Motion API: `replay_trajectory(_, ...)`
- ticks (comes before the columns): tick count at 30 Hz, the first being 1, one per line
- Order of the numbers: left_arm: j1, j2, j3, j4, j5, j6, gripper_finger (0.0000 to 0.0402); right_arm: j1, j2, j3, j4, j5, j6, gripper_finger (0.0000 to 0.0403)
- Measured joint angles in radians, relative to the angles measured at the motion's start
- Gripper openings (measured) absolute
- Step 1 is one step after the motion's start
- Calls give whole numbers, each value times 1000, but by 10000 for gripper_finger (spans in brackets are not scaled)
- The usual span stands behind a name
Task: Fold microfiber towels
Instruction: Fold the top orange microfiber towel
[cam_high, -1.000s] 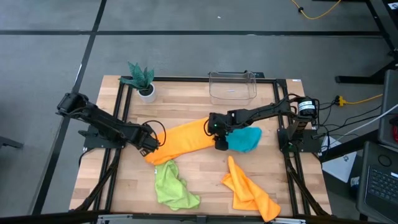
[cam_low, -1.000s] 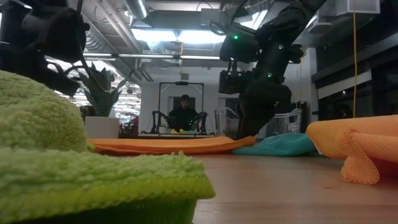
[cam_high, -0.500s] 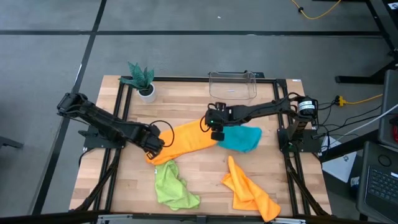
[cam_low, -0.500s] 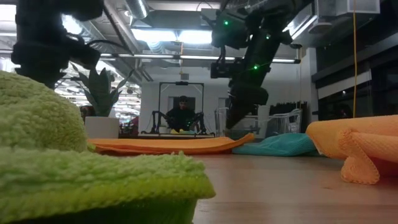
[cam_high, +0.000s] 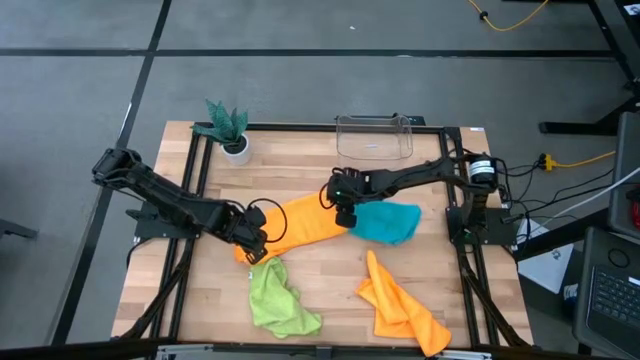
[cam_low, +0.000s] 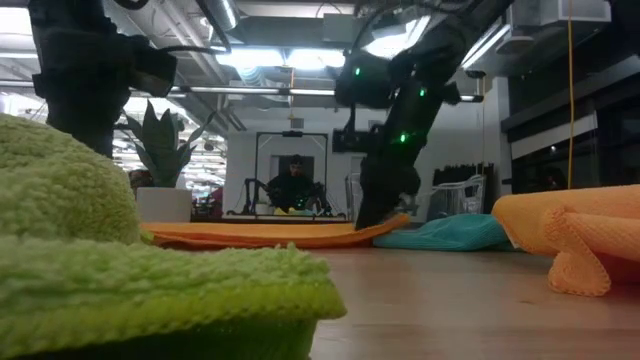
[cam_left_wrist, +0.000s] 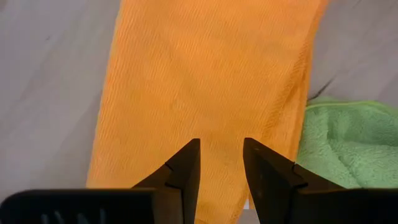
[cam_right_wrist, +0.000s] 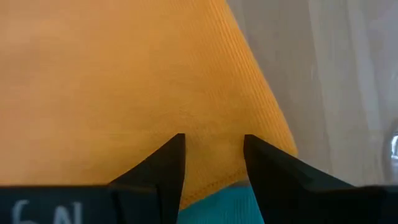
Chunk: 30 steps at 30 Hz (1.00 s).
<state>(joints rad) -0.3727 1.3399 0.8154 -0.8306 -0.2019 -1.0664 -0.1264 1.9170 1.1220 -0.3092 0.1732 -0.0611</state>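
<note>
An orange towel (cam_high: 300, 222) lies stretched out flat across the table's middle, from near left to far right. My left gripper (cam_high: 258, 243) is open and points down above its near left end (cam_left_wrist: 205, 74). My right gripper (cam_high: 345, 212) is open and slants down at its far right end (cam_right_wrist: 124, 81), beside the teal towel (cam_high: 388, 222). A crumpled lime green towel (cam_high: 280, 300) lies near the front edge, next to a second, bunched orange towel (cam_high: 400, 305). My left gripper touches nothing. My right gripper's fingertips (cam_low: 368, 218) stand right at the orange towel's far right end (cam_low: 385, 226), coming from above on a slant. I cannot tell whether they touch the cloth.
A clear plastic bin (cam_high: 373, 137) stands at the far edge. A small plant in a white pot (cam_high: 230, 128) is at the far left. The green towel (cam_low: 100, 270) fills the low view's left foreground. Bare wood shows between the near towels.
My right gripper has risen, shifted slightly toward the table's left and far edge, and come down at the orange towel's far right end. My left gripper has risen, tipped further down and shifted slightly toward the green towel.
</note>
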Motion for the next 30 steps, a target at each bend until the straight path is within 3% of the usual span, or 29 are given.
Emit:
replay_trajectory(9,-4,0,0,5,-17,3,114,-12,33,13,89,273,3,166)
replay_trajectory(15,-4,0,0,5,-18,3,114,18,33,71,91,259,9,166)
replay_trajectory(19,-4,0,0,5,-18,3,114,57,33,111,93,157,32,166)
replay_trajectory(27,-4,0,0,-8,-20,4,114,151,33,139,222,-396,60,166)
replay_trajectory(30,-4,0,0,-20,-26,4,114,210,35,140,321,-455,95,166)
